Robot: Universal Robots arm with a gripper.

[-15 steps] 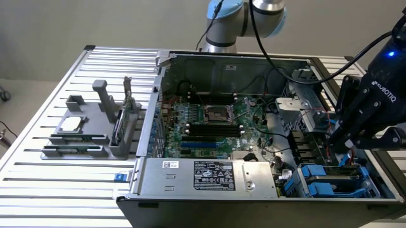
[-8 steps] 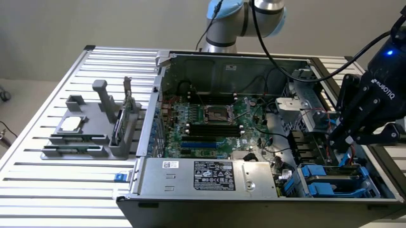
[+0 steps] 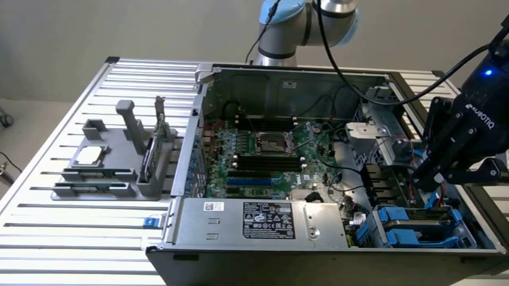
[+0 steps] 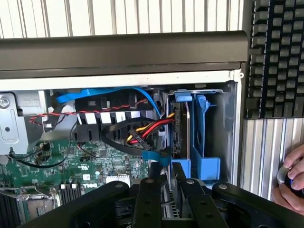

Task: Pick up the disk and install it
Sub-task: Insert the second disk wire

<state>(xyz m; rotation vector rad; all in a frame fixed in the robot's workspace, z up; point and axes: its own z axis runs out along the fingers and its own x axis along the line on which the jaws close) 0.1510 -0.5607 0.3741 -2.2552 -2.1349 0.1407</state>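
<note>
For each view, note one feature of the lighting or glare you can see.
Exterior view: the slatted table glares near-white at the view's left, while the gripper is a dark silhouette. Wrist view: the slats behind the case are overexposed, and the case interior sits in shadow.

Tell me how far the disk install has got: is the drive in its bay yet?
Done: the pick-up looks complete. The black hand holds no disk; its fingers stand apart with a gap between them.
In hand: nothing; the disk sits down in the blue plastic drive bay.
Left: no seating of the disk, which is already down in the bay.
</note>
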